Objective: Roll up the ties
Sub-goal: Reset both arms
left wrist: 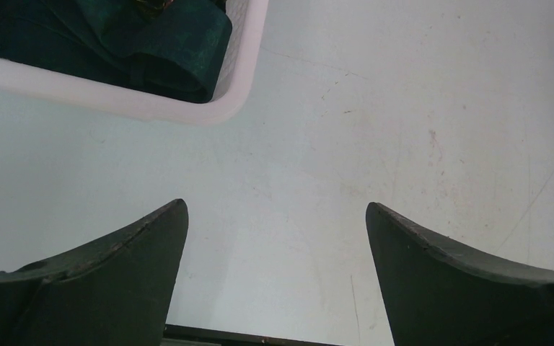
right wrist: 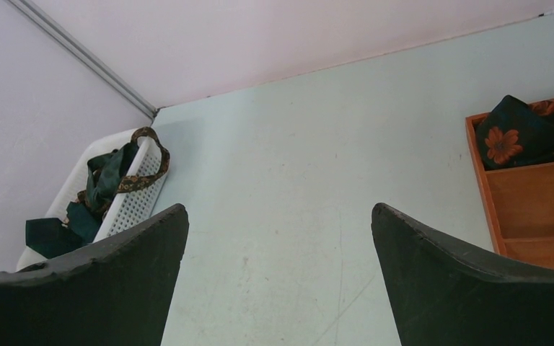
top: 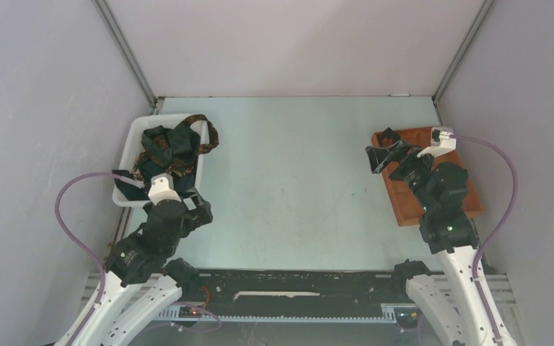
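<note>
Dark green ties point(top: 166, 144) lie tangled in the white bin point(top: 131, 144) at far left, 1 patterned loop draped over its rim. 1 rolled tie point(right wrist: 517, 133) sits in the tray point(right wrist: 541, 194), in its end compartment. The left gripper point(left wrist: 277, 216) and right gripper point(right wrist: 280, 216) hang with fingers apart, holding nothing.

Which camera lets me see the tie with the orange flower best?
The right wrist camera. There the flower tie sits in a compartment of the wooden tray, with nothing covering it and its orange flower plain. The top camera shows only a small dark bit beside the right gripper. The left wrist camera does not show it.
</note>
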{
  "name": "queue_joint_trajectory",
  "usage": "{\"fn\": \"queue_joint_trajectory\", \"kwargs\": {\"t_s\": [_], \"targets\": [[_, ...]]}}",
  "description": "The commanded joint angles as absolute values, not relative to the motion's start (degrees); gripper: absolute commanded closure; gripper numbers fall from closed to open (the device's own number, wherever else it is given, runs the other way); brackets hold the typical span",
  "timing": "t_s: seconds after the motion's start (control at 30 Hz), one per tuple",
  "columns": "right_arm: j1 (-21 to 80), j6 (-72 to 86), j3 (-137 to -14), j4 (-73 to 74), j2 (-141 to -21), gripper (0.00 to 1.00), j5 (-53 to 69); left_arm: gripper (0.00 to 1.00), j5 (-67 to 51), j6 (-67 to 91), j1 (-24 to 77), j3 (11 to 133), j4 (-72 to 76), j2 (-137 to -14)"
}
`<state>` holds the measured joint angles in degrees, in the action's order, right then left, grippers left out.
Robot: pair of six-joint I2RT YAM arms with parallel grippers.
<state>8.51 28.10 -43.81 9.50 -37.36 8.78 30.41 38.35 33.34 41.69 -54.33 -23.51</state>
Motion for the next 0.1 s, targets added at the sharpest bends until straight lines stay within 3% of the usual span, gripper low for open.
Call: {"fn": "queue_joint_trajectory", "kwargs": {"t_s": [0.0,0.07], "targets": [[8.83,29.54,-43.19,6.16,-37.13,0.00,6.58,0.00,31.54,40.72,33.12,41.32,-53.69,-23.62],[8.81,30.00,-43.15,6.62,-37.11,0.00,5.96,0.00,31.07,41.03,33.11,41.27,-53.77,-24.00]]}}
